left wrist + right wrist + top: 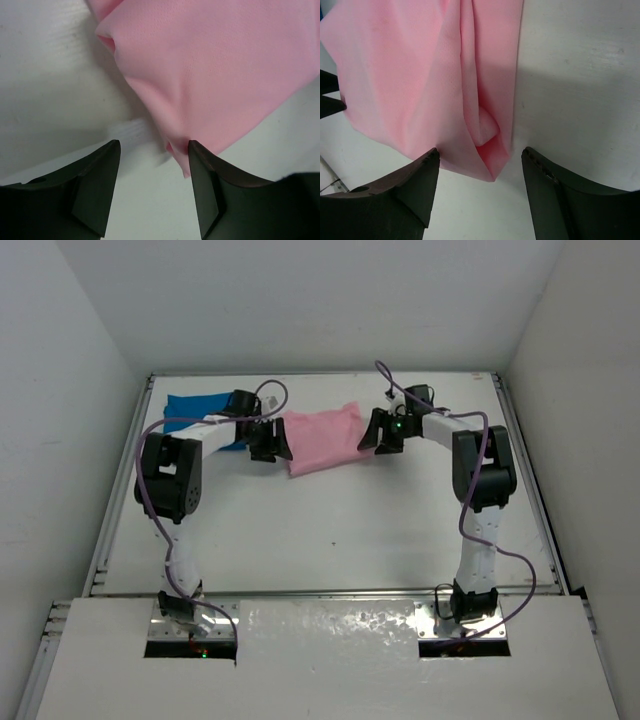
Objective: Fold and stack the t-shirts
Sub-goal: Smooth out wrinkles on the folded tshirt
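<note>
Left of pink shirt (322, 440), blue shirt (192, 406): right part hidden under left arm (215, 430). Pink shirt's two side edges covered by left gripper (270, 440) and right gripper (381, 432) in top view; contact too small to tell. Wrist views: pink shirt cut off at top edge, fingers (95, 190) at bottom edge.

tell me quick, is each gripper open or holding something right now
Left gripper: open, a corner of the pink t-shirt between its fingers, not clamped.
Right gripper: open, another corner of it between its fingers, not clamped.
</note>
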Motion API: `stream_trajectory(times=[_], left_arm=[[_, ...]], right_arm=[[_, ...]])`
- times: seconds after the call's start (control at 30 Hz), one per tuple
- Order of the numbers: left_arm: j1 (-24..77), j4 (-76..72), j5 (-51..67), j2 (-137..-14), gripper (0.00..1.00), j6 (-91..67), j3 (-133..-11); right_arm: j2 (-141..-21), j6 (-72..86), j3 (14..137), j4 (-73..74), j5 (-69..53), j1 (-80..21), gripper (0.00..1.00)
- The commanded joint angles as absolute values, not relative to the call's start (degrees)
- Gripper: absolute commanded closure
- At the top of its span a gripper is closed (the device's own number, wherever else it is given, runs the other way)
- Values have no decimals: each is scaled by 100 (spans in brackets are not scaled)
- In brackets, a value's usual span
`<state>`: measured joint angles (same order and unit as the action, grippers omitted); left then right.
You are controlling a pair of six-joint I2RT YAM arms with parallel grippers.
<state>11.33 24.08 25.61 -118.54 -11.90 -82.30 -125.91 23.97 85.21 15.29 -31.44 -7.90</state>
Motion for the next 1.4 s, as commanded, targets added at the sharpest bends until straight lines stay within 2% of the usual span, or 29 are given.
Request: stream_trajectory(times=[0.0,0.23,0.27,0.33,0.4,0.43,0.5,0.53,0.63,0.7,0.9,1.0,1.23,1.3,1.37], left_arm=[[1195,2277,2487,-11383,45,-1099,-7972],[1353,2048,2646,-11382,45,-1353,-7804],[1380,2022,2672,-11425,46,-1371,-7805],[1397,1960,2759,-11487,51,-1450,-7761],[1406,1776,2900,-11549,68,-1538,-7691],[1406,1714,2970,-11566,82,-1642,-7682],[1406,1539,3084,-11584,94,-1757,-7621],[1415,1512,3094,-11575,100,-1810,-7594],[1450,1511,3094,-11348,100,-1819,-7462],[1476,1521,3102,-11189,100,-1802,-7244],[1599,1644,3155,-10294,100,-1819,-6138],[1827,1600,3050,-9408,100,-1881,-5398],[2215,1591,3093,-7885,100,-2337,-3747],[2215,1792,3059,-7481,83,-2391,-3622],[2206,2012,2805,-7278,61,-2277,-3717]], right_arm=[[-12287,2425,8438,1169,-3375,-879,35],[-12375,2698,8279,958,-3384,-940,44],[-12349,2698,8244,984,-3366,-949,46],[-12296,2689,8183,976,-3296,-993,57],[-12235,2707,8104,1011,-3278,-1028,67],[-12208,2716,8069,1019,-3270,-1037,71],[-12068,2716,7920,1020,-3252,-1072,77],[-12006,2716,7858,1011,-3243,-1090,85],[-11752,2716,7472,1037,-3217,-1099,98],[-11497,2733,7235,1046,-3191,-1142,99],[-10505,2672,5654,906,-2962,-1406,100],[-9689,2742,4513,704,-2813,-1520,99],[-8053,2883,3139,861,-2470,-1819,96],[-7692,2822,3015,1133,-2260,-1819,91],[-7366,2681,3076,1361,-2119,-1819,76]])
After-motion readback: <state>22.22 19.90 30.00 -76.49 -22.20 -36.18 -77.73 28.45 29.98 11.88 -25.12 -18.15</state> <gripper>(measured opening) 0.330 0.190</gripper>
